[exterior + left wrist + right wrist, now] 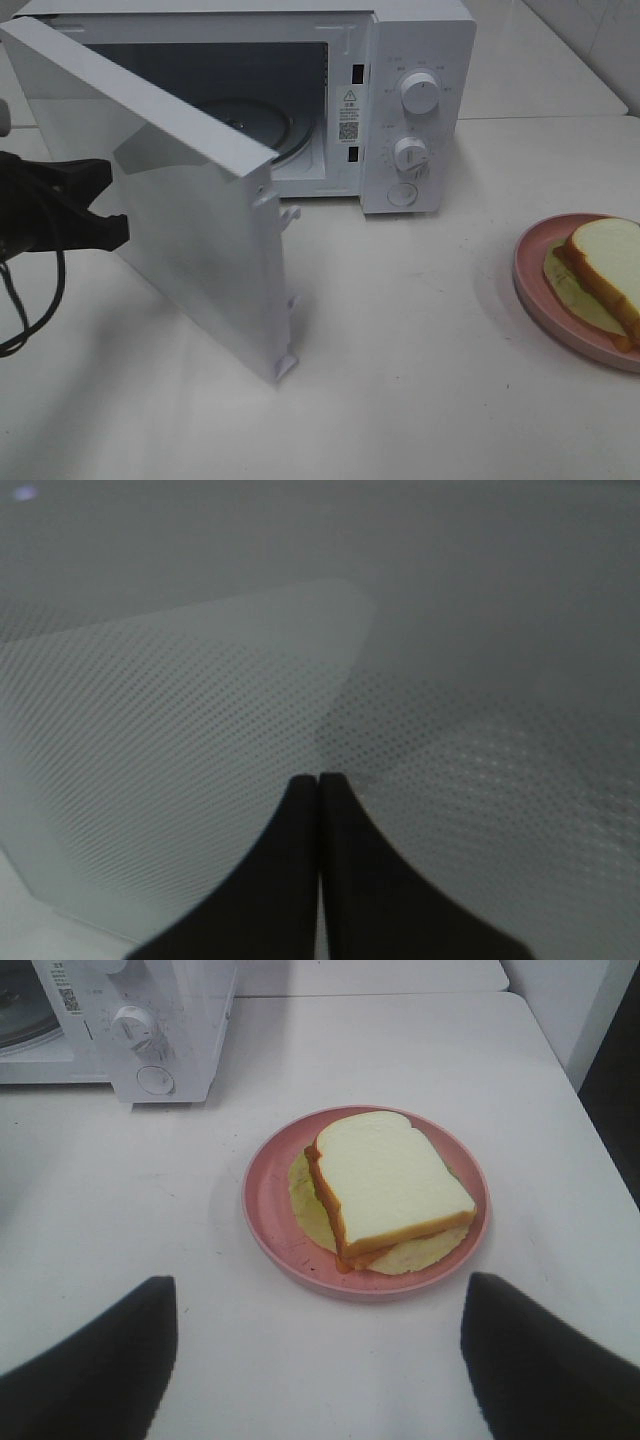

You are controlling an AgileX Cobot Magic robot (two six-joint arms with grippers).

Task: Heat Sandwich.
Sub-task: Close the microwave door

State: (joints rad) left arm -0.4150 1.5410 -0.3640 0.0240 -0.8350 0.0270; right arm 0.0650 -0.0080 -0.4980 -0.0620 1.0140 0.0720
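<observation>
Here, left to right:
Left tool (100,205): seen at the left edge of the high view, black, its tips at the outer face of the door (190,200); in its wrist view (318,780) the two fingers are pressed together, closed, with nothing between them, and the dotted glass of the door (200,730) fills the picture just beyond them.
Door: swung wide open toward the front, its lower corner hanging over the bench (400,380); latch hooks are seen along its free edge.
Microwave (420,60): white, set at the back of the bench; the cavity is exposed and a glass turntable (260,125) is seen inside.
Panel: two knobs (418,93), one above the other, and a round button (401,194) below them, on the right of the cavity.
Plate (530,275): pink, round, placed on the bench well right of the microwave, partly cut off by the picture's edge.
Sandwich (605,265): laid on the plate, white bread on top, an orange-red layer and a pale yellow-green filling showing beneath; in the right wrist view it (385,1180) is seen whole.
Right tool (318,1355): spread wide open, empty, held above the bench near the plate (265,1195), touching neither it nor the sandwich.
</observation>
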